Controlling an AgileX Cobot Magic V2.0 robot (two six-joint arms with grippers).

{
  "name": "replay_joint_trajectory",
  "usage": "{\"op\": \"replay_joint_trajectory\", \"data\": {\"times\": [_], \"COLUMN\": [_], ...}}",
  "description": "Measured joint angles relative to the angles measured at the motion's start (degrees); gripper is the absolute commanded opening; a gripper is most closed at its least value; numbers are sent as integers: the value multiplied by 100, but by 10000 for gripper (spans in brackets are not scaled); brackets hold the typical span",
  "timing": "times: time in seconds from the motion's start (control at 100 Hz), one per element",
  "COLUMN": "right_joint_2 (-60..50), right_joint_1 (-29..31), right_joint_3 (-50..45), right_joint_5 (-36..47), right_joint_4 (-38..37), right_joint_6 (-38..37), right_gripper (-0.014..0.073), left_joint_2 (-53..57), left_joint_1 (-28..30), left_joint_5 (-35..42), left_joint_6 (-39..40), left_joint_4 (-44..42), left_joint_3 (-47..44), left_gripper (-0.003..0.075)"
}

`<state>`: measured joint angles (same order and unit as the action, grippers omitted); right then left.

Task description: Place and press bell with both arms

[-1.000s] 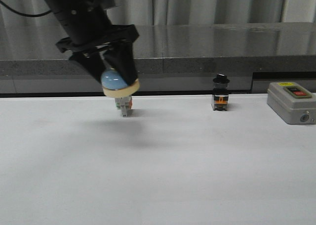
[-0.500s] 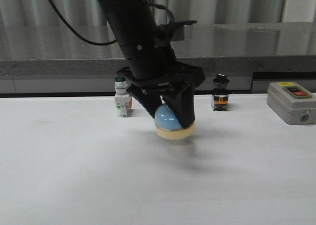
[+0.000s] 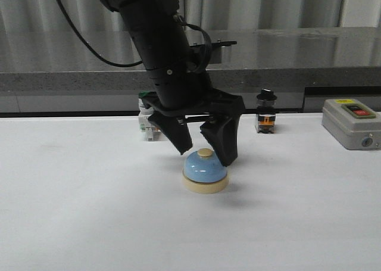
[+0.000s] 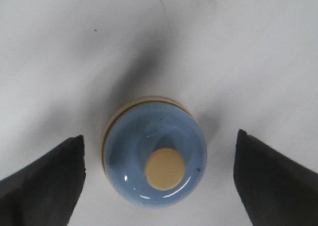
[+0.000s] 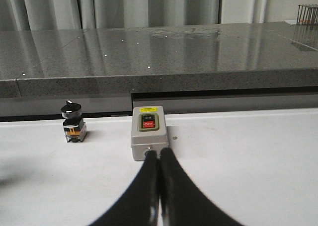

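The light-blue bell (image 3: 205, 171) with its cream base and cream button stands upright on the white table, near the middle. My left gripper (image 3: 204, 156) is open just above it, one finger on each side, touching nothing. In the left wrist view the bell (image 4: 154, 151) lies between the two spread fingers (image 4: 47, 176) with a gap on both sides. My right gripper (image 5: 159, 154) is shut and empty, well above the table on the right; it does not show in the front view.
A green-capped white switch (image 3: 144, 119) stands behind the left arm, partly hidden. A black-capped switch (image 3: 265, 112) stands at the back right, also in the right wrist view (image 5: 72, 120). A grey on/off box (image 3: 351, 123) sits at the far right, just beyond the right fingertips (image 5: 148, 131). A dark counter edge runs behind.
My left gripper carried the bell right and down from the back left, set it on the table and opened, letting it go.
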<state>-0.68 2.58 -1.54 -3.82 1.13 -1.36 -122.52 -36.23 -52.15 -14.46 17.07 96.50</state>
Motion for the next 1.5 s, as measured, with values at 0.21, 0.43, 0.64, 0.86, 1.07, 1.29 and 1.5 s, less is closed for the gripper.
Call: {"op": "replay_joint_trajectory", "data": {"times": [0.21,0.43,0.64,0.86,1.07,1.29,1.5], "right_joint_2": [0,0,0,0,0,0,0], "right_joint_1": [0,0,0,0,0,0,0], "right_joint_3": [0,0,0,0,0,0,0], "right_joint_5": [0,0,0,0,0,0,0], "right_joint_4": [0,0,0,0,0,0,0], "right_joint_6": [0,0,0,0,0,0,0], "right_gripper": [-61,-61,-61,-61,-61,-61,-61], "left_joint_2": [39,456,1004,1711,2363,3086,3875], "left_joint_1": [0,179,710,1521,2362,3150,3505], "left_joint_5": [60,181,190,205,423,767,1288], "left_joint_6": [79,296,447,559,581,606,606], "left_joint_4": [0,-9,-9,-9,-9,-35,-94], "left_joint_3": [0,0,0,-219,-934,-1851,-2854], "left_gripper": [462,29,-20,-20,-20,-20,-20]}}
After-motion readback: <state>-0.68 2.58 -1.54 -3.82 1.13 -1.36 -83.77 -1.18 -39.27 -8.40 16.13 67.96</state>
